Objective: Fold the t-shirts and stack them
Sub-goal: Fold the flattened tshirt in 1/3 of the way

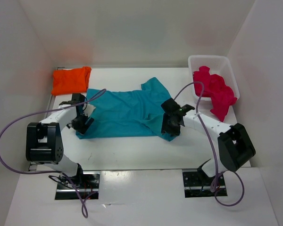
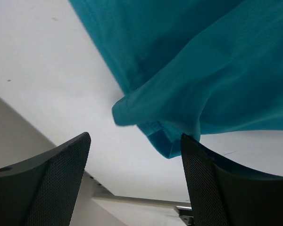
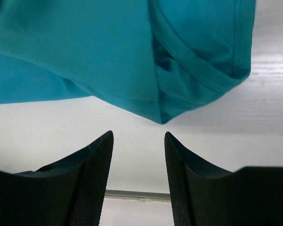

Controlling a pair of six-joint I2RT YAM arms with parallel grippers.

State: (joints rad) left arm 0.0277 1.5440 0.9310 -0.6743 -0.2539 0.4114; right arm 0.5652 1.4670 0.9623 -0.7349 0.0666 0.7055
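Note:
The teal t-shirt (image 1: 125,113) lies spread on the white table, wrinkled, one sleeve pointing to the back right. My left gripper (image 1: 82,123) is open at its near left corner; in the left wrist view that corner (image 2: 167,141) hangs just ahead of the open jaws (image 2: 134,160), touching the right finger. My right gripper (image 1: 171,128) is open at the near right corner, whose tip (image 3: 162,115) lies just ahead of the empty jaws (image 3: 137,153). The orange t-shirt (image 1: 71,80) lies folded at the back left. The pink-red t-shirt (image 1: 214,92) is bunched in the basket.
A white plastic basket (image 1: 209,60) stands at the back right, with the pink-red shirt spilling over its near rim. White walls close in the table on the left, back and right. Purple cables loop from both arms.

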